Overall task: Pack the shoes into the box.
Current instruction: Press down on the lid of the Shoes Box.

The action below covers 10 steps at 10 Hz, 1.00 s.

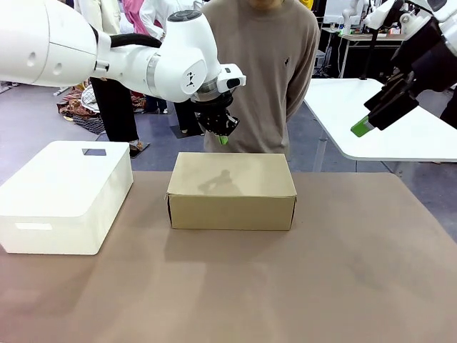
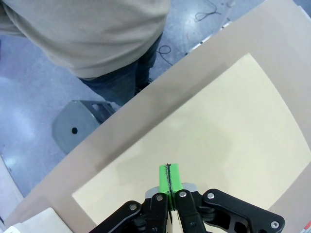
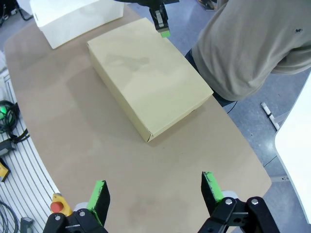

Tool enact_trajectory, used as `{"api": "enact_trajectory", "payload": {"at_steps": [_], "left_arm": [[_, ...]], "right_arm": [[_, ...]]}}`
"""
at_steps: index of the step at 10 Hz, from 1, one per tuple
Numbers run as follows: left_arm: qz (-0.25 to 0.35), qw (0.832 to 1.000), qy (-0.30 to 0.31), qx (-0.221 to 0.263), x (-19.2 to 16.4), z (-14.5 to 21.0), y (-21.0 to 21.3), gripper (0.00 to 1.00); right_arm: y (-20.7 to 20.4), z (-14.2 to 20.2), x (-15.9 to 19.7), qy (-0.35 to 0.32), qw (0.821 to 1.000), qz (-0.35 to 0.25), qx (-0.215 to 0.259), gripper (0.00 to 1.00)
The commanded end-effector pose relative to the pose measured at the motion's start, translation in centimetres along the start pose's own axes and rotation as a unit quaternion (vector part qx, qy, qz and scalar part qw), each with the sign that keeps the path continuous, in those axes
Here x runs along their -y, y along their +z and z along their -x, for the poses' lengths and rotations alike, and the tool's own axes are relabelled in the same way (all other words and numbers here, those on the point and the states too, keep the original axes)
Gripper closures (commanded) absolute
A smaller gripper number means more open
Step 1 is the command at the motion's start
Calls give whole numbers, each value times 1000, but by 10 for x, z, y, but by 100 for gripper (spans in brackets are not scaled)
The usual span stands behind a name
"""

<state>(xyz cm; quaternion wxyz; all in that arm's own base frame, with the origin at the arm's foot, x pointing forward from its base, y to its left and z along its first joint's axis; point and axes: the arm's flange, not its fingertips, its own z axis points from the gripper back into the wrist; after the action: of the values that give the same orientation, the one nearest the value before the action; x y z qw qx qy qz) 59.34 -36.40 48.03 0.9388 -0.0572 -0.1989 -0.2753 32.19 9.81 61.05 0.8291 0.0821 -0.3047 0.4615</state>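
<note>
The box [image 1: 231, 190] sat closed on the brown worktop [image 1: 300, 286], about mid-width and toward the far edge, lid flap down flat, long side facing the robot. In the right wrist view the same box [image 3: 148, 75] lay at an angle, its top bare and a faint shadow on the lid. The shoes could not be seen, with the box shut.

Left end effector [image 1: 223, 138] hung above the box's far edge, pointing down, not touching the lid; its shadow fell on the box top. Its green pads were pressed together with nothing between them, as seen in the left wrist view [image 2: 169, 177], where the pads met in a thin seam over the pale lid [image 2: 218, 145].

Right end effector [image 1: 362, 128] was up high at the right, well apart from the box. In the right wrist view [image 3: 158, 194] its two green fingers [image 3: 212, 187] stood wide apart, holding nothing, over bare worktop.

A white box [image 1: 64, 196] with rounded corners sat at the worktop's left, near the cardboard one but not touching. A person [image 1: 268, 71] in a tan sweater stood at the far side just behind the box, arms behind the back. A white table [image 1: 385, 121] stood off to the right behind.
</note>
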Motion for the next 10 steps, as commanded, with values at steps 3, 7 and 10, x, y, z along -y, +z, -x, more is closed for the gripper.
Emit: {"api": "enact_trajectory", "payload": {"at_steps": [3,7,10], "left_arm": [[0,1000,0,0,0,0,0,100],[-7,1000,-20,-13,33,67,55,100],[-29,999,-20,-18,45,124,87,100]], "right_arm": [[0,-4,1,-8,1000,7,-2,0],[0,-4,1,-8,1000,7,-2,0],[0,-4,1,-8,1000,7,-2,0]]}}
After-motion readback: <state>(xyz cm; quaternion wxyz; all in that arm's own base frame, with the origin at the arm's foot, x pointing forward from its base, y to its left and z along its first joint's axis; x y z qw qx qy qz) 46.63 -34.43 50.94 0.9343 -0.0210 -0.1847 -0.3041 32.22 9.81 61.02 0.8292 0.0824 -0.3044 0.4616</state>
